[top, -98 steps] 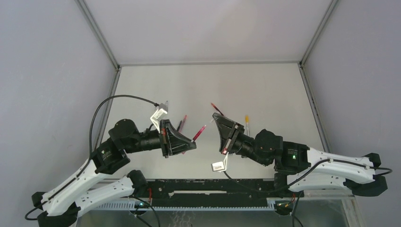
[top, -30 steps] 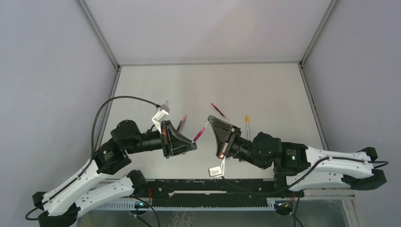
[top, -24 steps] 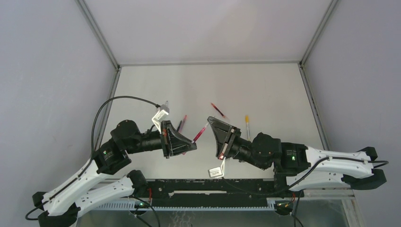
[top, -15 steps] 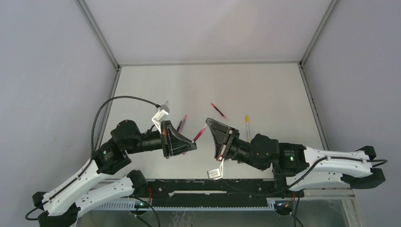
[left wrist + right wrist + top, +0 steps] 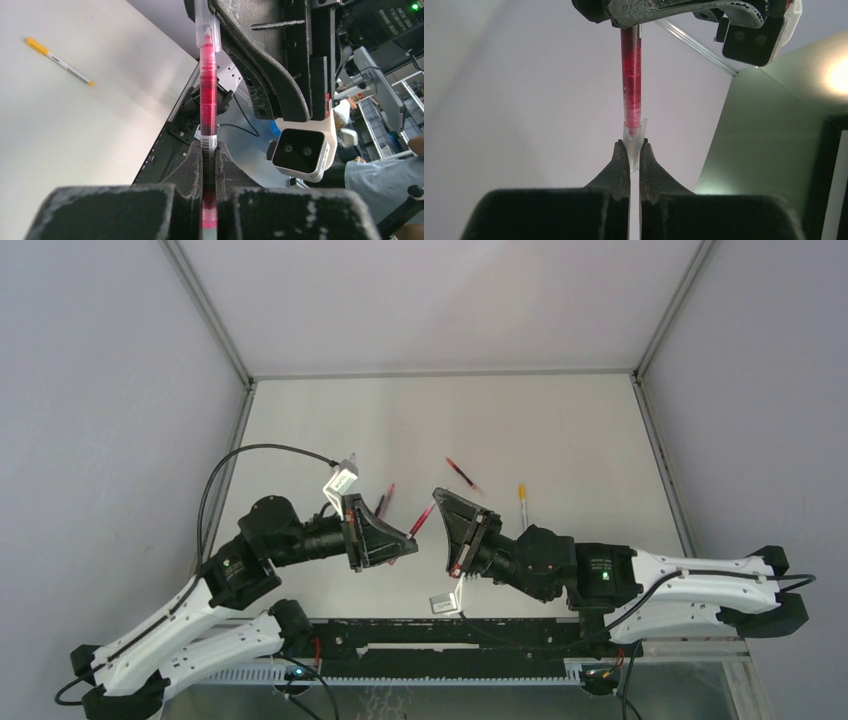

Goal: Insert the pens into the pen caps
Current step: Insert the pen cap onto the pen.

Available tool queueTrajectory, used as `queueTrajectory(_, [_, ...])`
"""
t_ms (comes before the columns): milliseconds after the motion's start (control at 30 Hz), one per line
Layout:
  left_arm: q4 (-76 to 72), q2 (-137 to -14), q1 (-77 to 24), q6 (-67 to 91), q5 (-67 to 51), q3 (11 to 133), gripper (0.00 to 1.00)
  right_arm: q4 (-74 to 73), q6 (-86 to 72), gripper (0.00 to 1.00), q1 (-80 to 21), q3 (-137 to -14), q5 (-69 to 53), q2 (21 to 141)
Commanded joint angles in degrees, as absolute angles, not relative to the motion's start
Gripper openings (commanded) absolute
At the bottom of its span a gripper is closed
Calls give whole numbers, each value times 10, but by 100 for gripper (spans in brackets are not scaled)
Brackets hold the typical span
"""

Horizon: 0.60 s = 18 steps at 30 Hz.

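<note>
My left gripper (image 5: pixel 408 538) is shut on a pink pen (image 5: pixel 208 75), held in the air between the two arms. The pen's free end sits inside a clear pen cap (image 5: pixel 633 136), and my right gripper (image 5: pixel 633 150) is shut on that cap. In the top view the pink pen (image 5: pixel 422 521) bridges the short gap to my right gripper (image 5: pixel 437 496). In the left wrist view the pen cap (image 5: pixel 206 22) lies against the right gripper's black fingers (image 5: pixel 260 75). My left gripper (image 5: pixel 209 150) clamps the pen at its label.
On the white table (image 5: pixel 560 430) lie a red pen (image 5: pixel 461 473) and a yellow-ended pen (image 5: pixel 522 502). A red pen (image 5: pixel 389 494) and a dark one (image 5: pixel 379 506) lie beside the left gripper. The yellow-ended pen (image 5: pixel 59 61) also shows in the left wrist view.
My right arm has slid left toward the left gripper, carrying the cap further over the pen's end. Less of the pen shows between the grippers. The left arm has barely moved.
</note>
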<state>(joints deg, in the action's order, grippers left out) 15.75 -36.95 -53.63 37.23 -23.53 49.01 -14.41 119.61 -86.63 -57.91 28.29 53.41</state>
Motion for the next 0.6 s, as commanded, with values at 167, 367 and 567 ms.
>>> queueTrajectory(167, [78, -368, -540, 417, -218, 475, 0, -167, 1278, 0, -873, -601, 287, 540])
queueTrajectory(367, [79, -372, -540, 411, -233, 479, 0, -194, 1278, 0, -876, -601, 262, 532])
queueTrajectory(567, [93, -375, -540, 398, -235, 483, 0, -200, 1275, 0, -890, -601, 241, 526])
